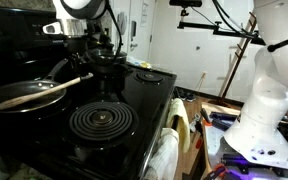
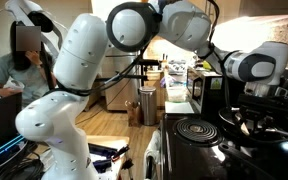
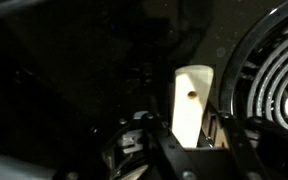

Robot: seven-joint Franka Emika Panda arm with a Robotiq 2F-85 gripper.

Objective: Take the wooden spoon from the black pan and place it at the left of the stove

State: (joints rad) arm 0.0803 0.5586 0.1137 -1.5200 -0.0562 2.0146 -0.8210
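The wooden spoon (image 1: 44,90) lies in the black pan (image 1: 26,107) on the stove's (image 1: 139,95) near-left burner, with its handle end sticking out over the rim toward the coil burner (image 1: 101,121). My gripper (image 1: 76,42) hangs above that handle end. In the wrist view the pale handle end with its small hole (image 3: 191,100) shows between my two fingers (image 3: 189,142), with a gap on one side. The gripper is open and holds nothing. In an exterior view the gripper (image 2: 256,98) is over the pan, and the spoon is visible there.
A smaller dark pot (image 1: 110,62) stands behind the pan, close to my gripper. The coil burner also shows in the wrist view (image 3: 269,80). A pale cloth (image 1: 171,150) hangs at the stove's front. The robot base (image 1: 264,115) stands beside the stove. A person (image 2: 19,55) sits behind.
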